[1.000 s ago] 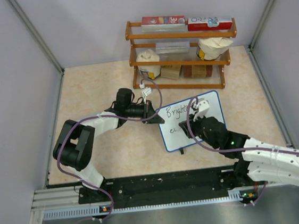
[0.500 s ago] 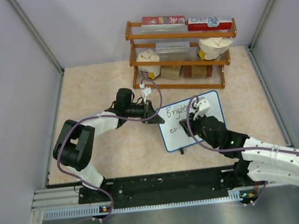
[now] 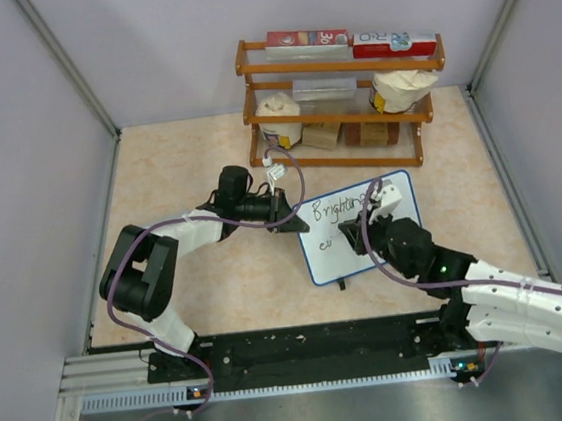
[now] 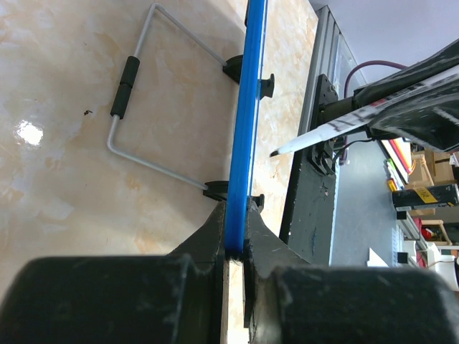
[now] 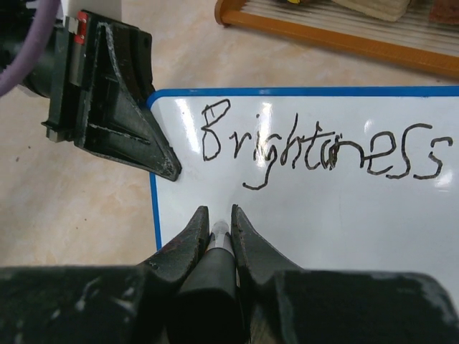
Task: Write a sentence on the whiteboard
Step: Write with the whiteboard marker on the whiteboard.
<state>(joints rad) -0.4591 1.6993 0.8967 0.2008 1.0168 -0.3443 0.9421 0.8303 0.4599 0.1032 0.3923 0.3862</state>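
A beige marbled tabletop sits between pale lilac-grey walls, and right of its middle is the small white whiteboard with rounded corners and a thin blue rim. It is turned a little askew to the table edge. On it runs the black handwritten marker sentence. The right wrist view shows the top line as "Brightness". In the top view a couple of small letters start a second line beneath it at the left, too small to read with certainty. The left gripper has its black fingers pressed together on the board's upper-left corner, pinching the blue rim between them. Its wrist view shows the board edge-on. The right gripper reaches over the board's lower half, its two dark fingers closed tight on a black-barrelled marker with a pale tip. The tip points at the white surface just under the first letters of "Brightness", but whether it touches cannot be told. Behind the board, the left wrist view shows a grey wire stand with a black sleeve, attached at the small black feet and lying close to the tabletop. Beyond the board, against the back wall, stands a wooden three-tier rack. It holds red-and-white boxes on top, two tied pale bags and a few brown packets below.
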